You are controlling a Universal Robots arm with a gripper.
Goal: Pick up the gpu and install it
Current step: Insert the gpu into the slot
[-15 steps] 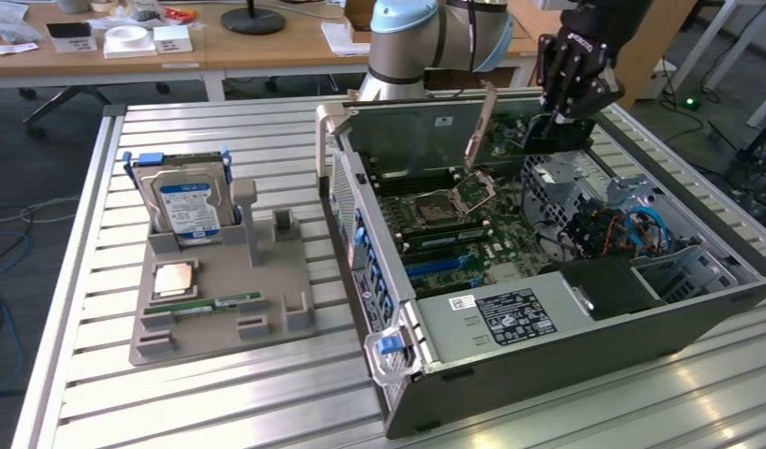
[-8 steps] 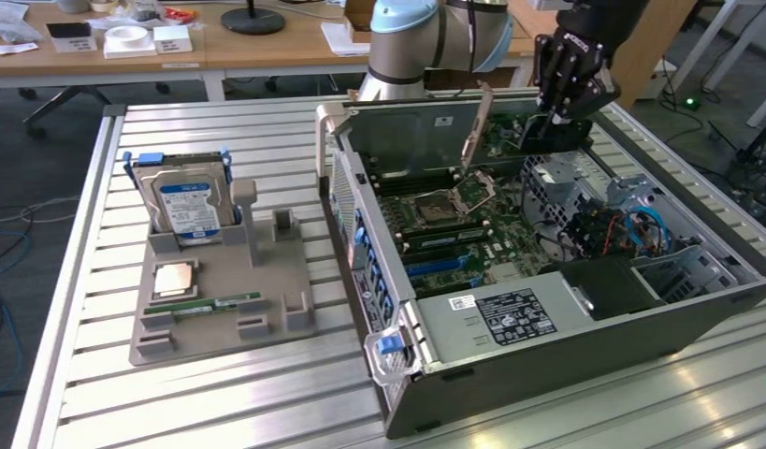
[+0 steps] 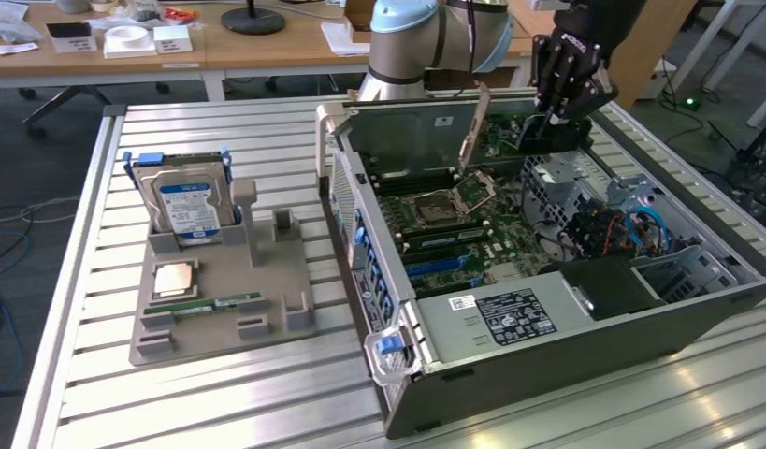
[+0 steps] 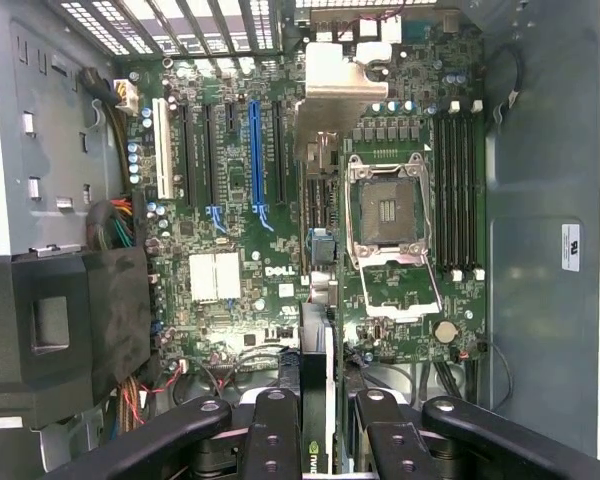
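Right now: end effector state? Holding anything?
End effector: closed on the gpu, held over the motherboard.

White "DELL" lettering stands on the motherboard (image 4: 280, 270); the gpu (image 4: 315, 400) bears part of an "NVIDIA" mark on its edge
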